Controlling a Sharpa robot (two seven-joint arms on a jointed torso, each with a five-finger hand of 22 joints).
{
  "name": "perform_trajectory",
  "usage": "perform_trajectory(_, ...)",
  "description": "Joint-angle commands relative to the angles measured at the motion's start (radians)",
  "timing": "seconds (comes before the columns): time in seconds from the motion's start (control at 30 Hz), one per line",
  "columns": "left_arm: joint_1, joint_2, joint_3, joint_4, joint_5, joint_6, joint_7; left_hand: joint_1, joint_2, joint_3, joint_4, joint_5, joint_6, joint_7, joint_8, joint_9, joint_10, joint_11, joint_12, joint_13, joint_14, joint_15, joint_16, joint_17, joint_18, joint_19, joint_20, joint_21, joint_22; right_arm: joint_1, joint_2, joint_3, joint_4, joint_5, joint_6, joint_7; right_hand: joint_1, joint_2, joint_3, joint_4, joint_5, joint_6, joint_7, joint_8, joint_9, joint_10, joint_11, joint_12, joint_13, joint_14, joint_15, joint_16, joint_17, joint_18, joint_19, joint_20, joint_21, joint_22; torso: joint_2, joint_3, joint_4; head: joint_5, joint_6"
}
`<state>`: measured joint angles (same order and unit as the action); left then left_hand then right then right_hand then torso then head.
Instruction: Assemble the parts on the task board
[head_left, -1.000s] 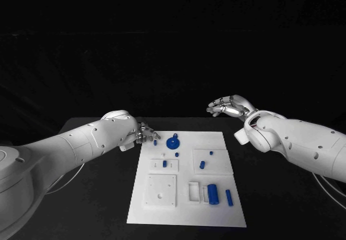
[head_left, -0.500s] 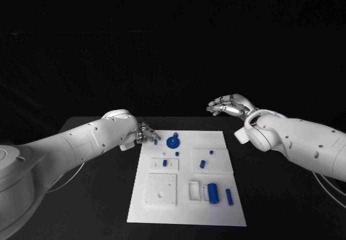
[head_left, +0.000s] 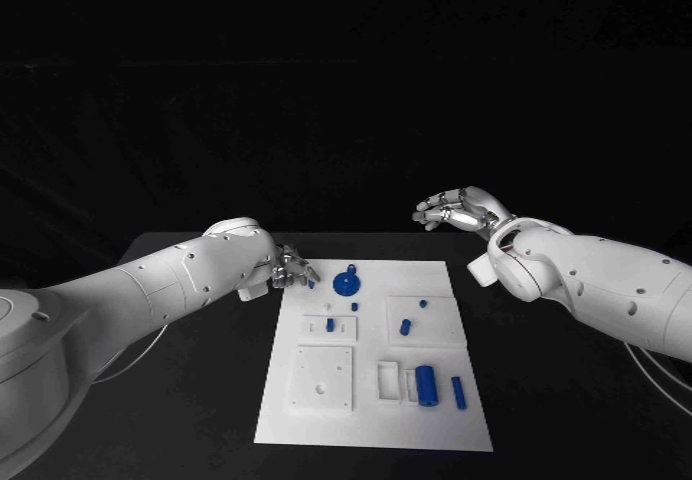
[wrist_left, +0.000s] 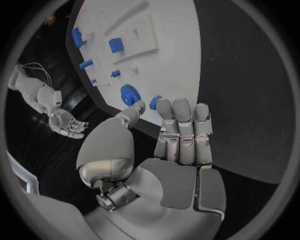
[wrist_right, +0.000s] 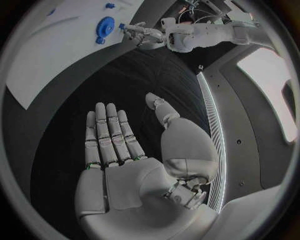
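Observation:
The white task board (head_left: 372, 420) lies in the middle of the black table. At its far end stands a round blue part (head_left: 348, 285) with a knob, and a small blue peg (head_left: 310, 284) sits near the far left corner. My left hand (head_left: 293, 268) hovers at that corner, its fingers (wrist_left: 182, 127) bent and its thumb apart. The fingertips are close beside the peg (wrist_left: 155, 101) and the round part (wrist_left: 129, 94), and nothing is held. My right hand (head_left: 459, 212) is raised beyond the far right corner, spread open and empty (wrist_right: 115, 145).
More blue pieces lie on the board: short pegs (head_left: 329, 326) (head_left: 405, 327) in the middle, a thick cylinder (head_left: 424, 385) and a thin bar (head_left: 459, 393) near the front right. A white square block (head_left: 320, 380) stands at front left. Bare black table (head_left: 188, 400) flanks the board.

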<state>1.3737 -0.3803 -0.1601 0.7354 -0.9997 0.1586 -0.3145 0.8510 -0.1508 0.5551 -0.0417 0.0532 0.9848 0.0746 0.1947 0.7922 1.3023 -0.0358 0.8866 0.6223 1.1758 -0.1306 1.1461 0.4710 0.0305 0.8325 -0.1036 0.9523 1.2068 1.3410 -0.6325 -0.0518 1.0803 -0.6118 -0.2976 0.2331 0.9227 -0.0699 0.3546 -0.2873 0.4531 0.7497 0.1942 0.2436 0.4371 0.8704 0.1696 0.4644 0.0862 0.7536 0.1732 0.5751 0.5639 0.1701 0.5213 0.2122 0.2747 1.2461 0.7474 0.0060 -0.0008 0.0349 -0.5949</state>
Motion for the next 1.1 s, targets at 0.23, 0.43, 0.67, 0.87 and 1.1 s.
perform_trajectory(0.23, 0.0, 0.001, 0.0, -0.004, 0.031, 0.016, 0.021, 0.001, 0.056, -0.007, -0.02, -0.001, 0.013, -0.001, 0.008, -0.007, 0.006, -0.003, 0.003, 0.001, -0.004, -0.001, 0.005, 0.001, -0.015, -0.006, -0.119, -0.009, 0.005, 0.001, 0.002, 0.001, 0.001, 0.002, -0.006, 0.007, -0.006, 0.0, 0.001, 0.003, -0.003, 0.001, 0.032, 0.007, -0.002, 0.0, 0.006, -0.006, -0.002, -0.008, -0.002, 0.005, -0.002, 0.003, -0.007, 0.0, -0.005, 0.002, 0.001, -0.0003, -0.002, 0.001, -0.002)
perform_trajectory(0.43, 0.0, 0.002, 0.0, -0.007, 0.04, 0.017, 0.022, -0.006, 0.075, -0.011, -0.021, -0.001, 0.015, -0.001, 0.008, -0.011, 0.008, -0.003, 0.002, 0.0, -0.003, -0.002, 0.006, 0.001, -0.015, -0.005, -0.119, -0.01, 0.006, 0.001, 0.001, 0.001, 0.001, 0.002, -0.006, 0.007, -0.006, 0.0, 0.001, 0.003, -0.002, 0.001, 0.032, 0.008, -0.002, 0.0, 0.006, -0.006, -0.003, -0.007, -0.002, 0.005, -0.002, 0.003, -0.007, 0.0, -0.006, 0.002, 0.001, -0.0012, -0.0024, -0.004, -0.004)
perform_trajectory(0.67, 0.0, 0.005, 0.0, -0.009, 0.052, 0.029, 0.026, 0.003, 0.098, -0.009, -0.038, 0.0, 0.019, -0.002, 0.009, -0.015, 0.009, -0.004, 0.002, 0.0, -0.002, -0.002, 0.007, 0.001, -0.015, -0.004, -0.12, -0.011, 0.009, 0.001, 0.002, 0.001, 0.002, 0.002, -0.004, 0.007, -0.006, 0.0, 0.002, 0.003, -0.002, 0.002, 0.032, 0.008, -0.002, 0.001, 0.006, -0.006, -0.003, -0.007, -0.003, 0.006, -0.003, 0.003, -0.007, 0.0, -0.006, 0.002, 0.001, -0.0008, -0.0011, -0.002, -0.006)
perform_trajectory(0.87, 0.0, 0.004, 0.0, -0.014, 0.052, 0.034, 0.027, 0.02, 0.121, -0.004, -0.067, 0.001, 0.024, -0.002, 0.011, -0.02, 0.012, -0.004, 0.001, -0.001, -0.002, -0.002, 0.008, 0.001, -0.015, -0.003, -0.12, -0.013, 0.013, 0.001, 0.003, 0.001, 0.001, 0.003, -0.004, 0.006, -0.007, 0.0, 0.001, 0.003, -0.002, 0.002, 0.032, 0.008, -0.002, 0.001, 0.006, -0.006, -0.003, -0.007, -0.003, 0.006, -0.003, 0.003, -0.007, 0.001, -0.006, 0.003, 0.0, -0.0003, -0.0003, -0.002, -0.008)
perform_trajectory(1.1, 0.0, 0.001, 0.0, -0.011, 0.052, 0.03, 0.036, 0.049, 0.153, 0.011, -0.105, 0.001, 0.03, -0.003, 0.014, -0.025, 0.014, -0.005, 0.0, -0.002, -0.001, -0.002, 0.008, 0.0, -0.017, -0.001, -0.12, -0.014, 0.018, 0.001, 0.003, 0.001, 0.001, 0.003, -0.004, 0.005, -0.008, 0.0, 0.001, 0.004, -0.002, 0.002, 0.032, 0.008, -0.002, 0.001, 0.006, -0.005, -0.004, -0.008, -0.002, 0.006, -0.003, 0.003, -0.007, 0.001, -0.007, 0.003, 0.0, 0.0004, -0.0002, -0.003, -0.009)
